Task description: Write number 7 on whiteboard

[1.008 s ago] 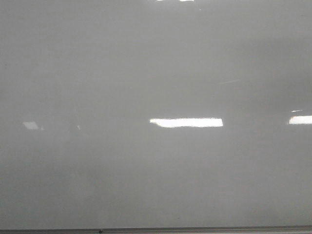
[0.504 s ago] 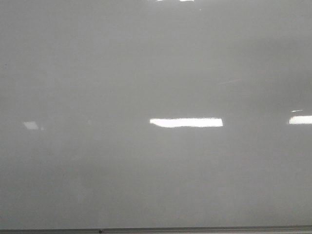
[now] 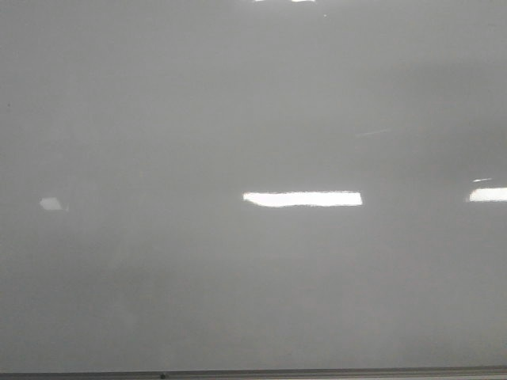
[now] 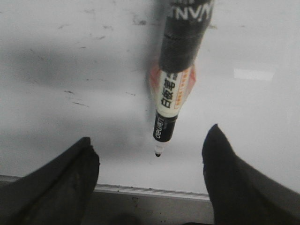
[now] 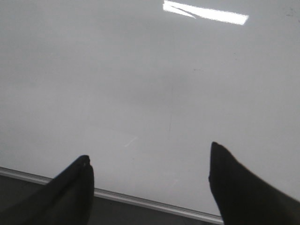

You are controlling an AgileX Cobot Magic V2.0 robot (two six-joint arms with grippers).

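Note:
The whiteboard fills the front view, glossy grey-white and bare; no number 7 shows in any view. Neither gripper appears in the front view. In the left wrist view a marker with a white-and-orange label and a black front section lies over the whiteboard. Its uncapped tip points toward my left gripper. That gripper is open, its fingers wide on either side of the tip and not touching it. My right gripper is open and holds nothing, over the whiteboard near its edge.
A thin grey metal edge strip borders the board, with a darker surface beyond it. Bright rectangular light reflections lie on the board. Faint old smudges mark it near the marker.
In the front view only the small faint reflection at the left has changed shape a little; nothing else differs.

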